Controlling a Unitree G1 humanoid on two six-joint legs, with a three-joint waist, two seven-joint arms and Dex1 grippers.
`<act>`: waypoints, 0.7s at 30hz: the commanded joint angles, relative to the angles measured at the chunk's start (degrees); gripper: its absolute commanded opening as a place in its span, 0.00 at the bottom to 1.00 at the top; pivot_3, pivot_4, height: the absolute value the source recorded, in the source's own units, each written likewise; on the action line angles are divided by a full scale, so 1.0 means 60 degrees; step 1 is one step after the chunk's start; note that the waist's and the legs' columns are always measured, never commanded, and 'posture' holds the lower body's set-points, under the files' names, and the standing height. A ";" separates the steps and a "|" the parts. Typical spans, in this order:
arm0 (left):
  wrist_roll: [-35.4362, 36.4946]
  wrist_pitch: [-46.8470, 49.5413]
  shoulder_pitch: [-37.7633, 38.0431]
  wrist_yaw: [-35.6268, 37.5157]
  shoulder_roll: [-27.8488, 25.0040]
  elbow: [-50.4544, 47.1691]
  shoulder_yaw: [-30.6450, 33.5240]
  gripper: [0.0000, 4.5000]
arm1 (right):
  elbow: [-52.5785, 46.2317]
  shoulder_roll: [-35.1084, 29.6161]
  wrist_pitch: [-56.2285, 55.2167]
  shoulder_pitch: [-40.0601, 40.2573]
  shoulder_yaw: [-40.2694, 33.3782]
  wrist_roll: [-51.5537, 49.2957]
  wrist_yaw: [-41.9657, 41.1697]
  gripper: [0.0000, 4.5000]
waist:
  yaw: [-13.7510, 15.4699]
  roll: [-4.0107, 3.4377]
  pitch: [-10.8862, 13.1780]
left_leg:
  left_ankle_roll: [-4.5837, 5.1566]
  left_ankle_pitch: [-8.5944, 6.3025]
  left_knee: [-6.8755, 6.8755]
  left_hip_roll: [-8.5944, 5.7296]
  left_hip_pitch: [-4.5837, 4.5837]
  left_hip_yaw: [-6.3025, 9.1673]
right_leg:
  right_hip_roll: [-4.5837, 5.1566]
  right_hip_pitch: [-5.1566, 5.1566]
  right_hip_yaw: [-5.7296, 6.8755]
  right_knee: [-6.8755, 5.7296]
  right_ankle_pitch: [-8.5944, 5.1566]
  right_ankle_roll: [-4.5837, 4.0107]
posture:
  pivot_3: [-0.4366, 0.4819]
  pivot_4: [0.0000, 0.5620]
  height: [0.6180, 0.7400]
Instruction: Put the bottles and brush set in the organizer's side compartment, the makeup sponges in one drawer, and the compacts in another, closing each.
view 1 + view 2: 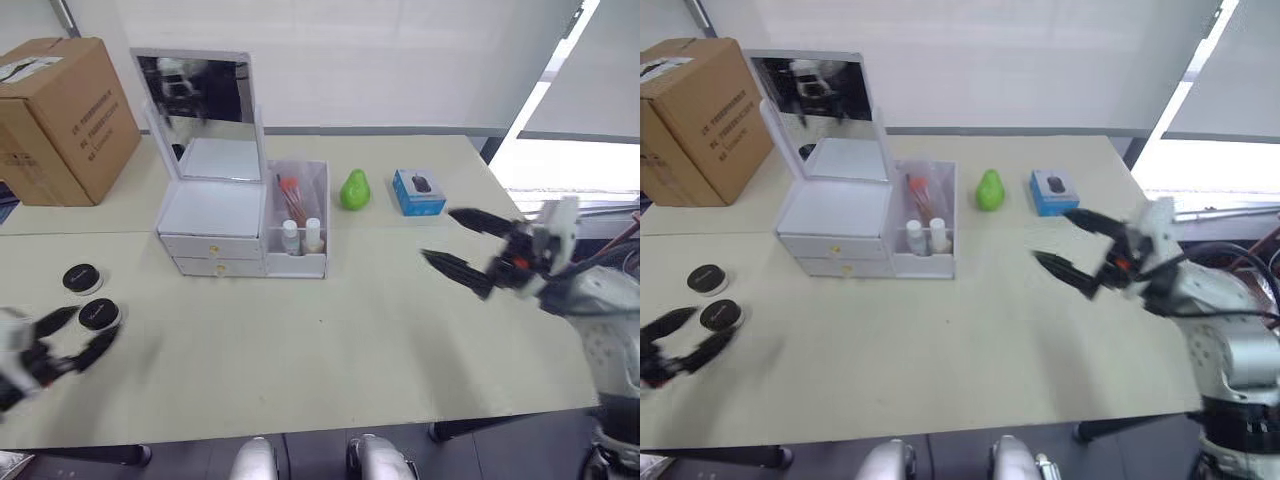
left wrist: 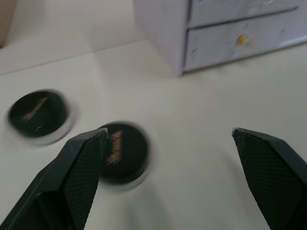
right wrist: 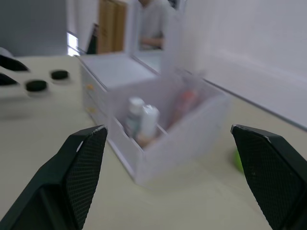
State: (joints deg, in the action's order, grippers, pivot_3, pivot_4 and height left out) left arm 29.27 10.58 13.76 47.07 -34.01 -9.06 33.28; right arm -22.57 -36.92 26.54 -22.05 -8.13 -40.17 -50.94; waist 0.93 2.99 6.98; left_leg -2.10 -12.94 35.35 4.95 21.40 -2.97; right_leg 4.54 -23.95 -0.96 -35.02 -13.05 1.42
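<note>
The white organizer (image 1: 215, 215) with a raised mirror stands at the table's middle back, both drawers (image 2: 240, 40) shut. Its side compartment holds two bottles (image 1: 301, 235) and the brush set (image 1: 290, 197). Two black round compacts (image 1: 82, 277) (image 1: 99, 314) lie on the table at the left. My left gripper (image 1: 70, 335) is open just beside the nearer compact (image 2: 122, 151), with nothing held. Off to the organizer's right, my right gripper (image 1: 465, 245) hangs open and empty above the table. A green pear-shaped thing (image 1: 354, 189) sits right of the organizer; whether it is a makeup sponge I cannot tell.
A cardboard box (image 1: 60, 120) stands at the back left. A small blue box (image 1: 418, 192) sits beside the green thing. The table's front edge (image 1: 300, 425) runs well in front of both grippers.
</note>
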 commanded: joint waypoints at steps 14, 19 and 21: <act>-0.3840 -0.0754 -0.2453 -0.6022 0.4157 0.0089 -0.3903 1.00 | -0.0756 0.1127 0.0145 -0.0905 0.2457 0.0450 -0.0265 1.00 | -0.0034 -0.0015 -0.0024 | 0.0012 0.0002 0.0153 -0.0028 0.0047 0.0141 | -0.0045 0.0067 0.0004 0.0005 0.0047 -0.0057 | 0.48 0.27 0.91; -0.4089 -0.1204 -0.2927 -0.6183 0.4112 0.1107 -0.4021 1.00 | -0.0780 0.1147 0.0193 -0.0872 0.2408 0.0547 -0.0200 1.00 | -0.0039 -0.0016 -0.0023 | 0.0013 0.0002 0.0154 -0.0033 0.0046 0.0157 | -0.0045 0.0074 0.0012 0.0006 0.0048 -0.0055 | 0.48 0.27 0.91; -0.4122 -0.1355 -0.3001 -0.6180 0.4083 0.1258 -0.4047 1.00 | -0.0800 0.1130 0.0209 -0.0842 0.2375 0.0603 -0.0142 1.00 | -0.0035 -0.0016 -0.0023 | 0.0013 0.0002 0.0154 -0.0033 0.0047 0.0158 | -0.0044 0.0075 0.0014 0.0008 0.0047 -0.0057 | 0.48 0.27 0.91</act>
State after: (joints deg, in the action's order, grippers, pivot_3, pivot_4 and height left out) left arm 5.14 4.57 -3.10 10.27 -9.12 -0.84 9.56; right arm -25.88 -30.08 28.73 -27.00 7.41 -36.64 -52.16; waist 0.73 2.89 6.84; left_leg -2.02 -12.93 36.28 4.76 21.69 -2.02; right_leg 4.28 -23.50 -0.86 -34.98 -12.76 1.08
